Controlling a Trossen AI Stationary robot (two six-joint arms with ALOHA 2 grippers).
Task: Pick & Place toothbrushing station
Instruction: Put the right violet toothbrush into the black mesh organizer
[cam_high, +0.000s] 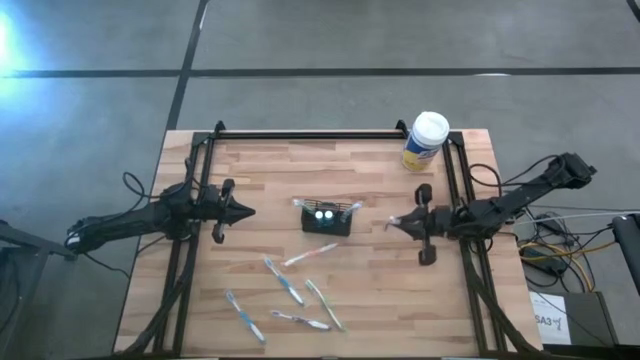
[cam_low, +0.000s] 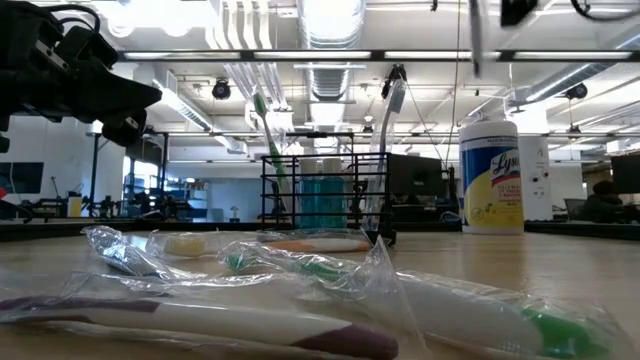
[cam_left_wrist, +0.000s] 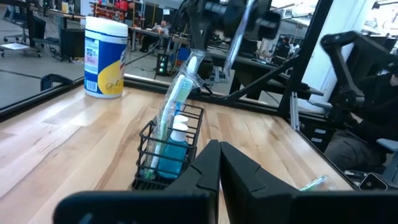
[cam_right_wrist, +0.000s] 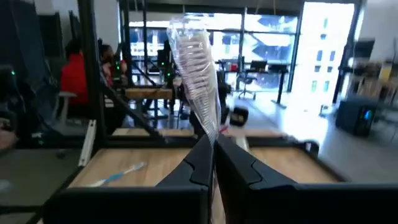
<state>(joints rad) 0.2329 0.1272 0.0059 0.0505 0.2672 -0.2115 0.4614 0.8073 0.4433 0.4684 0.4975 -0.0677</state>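
Toothbrushing station (cam_high: 328, 218) holds 2 wrapped toothbrushes, blue bottle; right gripper (cam_high: 392, 224) clamps wrapped toothbrush (cam_right_wrist: 198, 68); left gripper (cam_high: 250, 211) closed, empty.

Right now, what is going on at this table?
The right gripper is shut on a wrapped toothbrush, held above the table to the right of the black mesh holder. The holder sits mid-table with two toothbrushes already standing in it. The left gripper is shut and empty, waiting left of the holder. More wrapped toothbrushes lie on the near part of the table, and a wipes canister stands at the far right corner.
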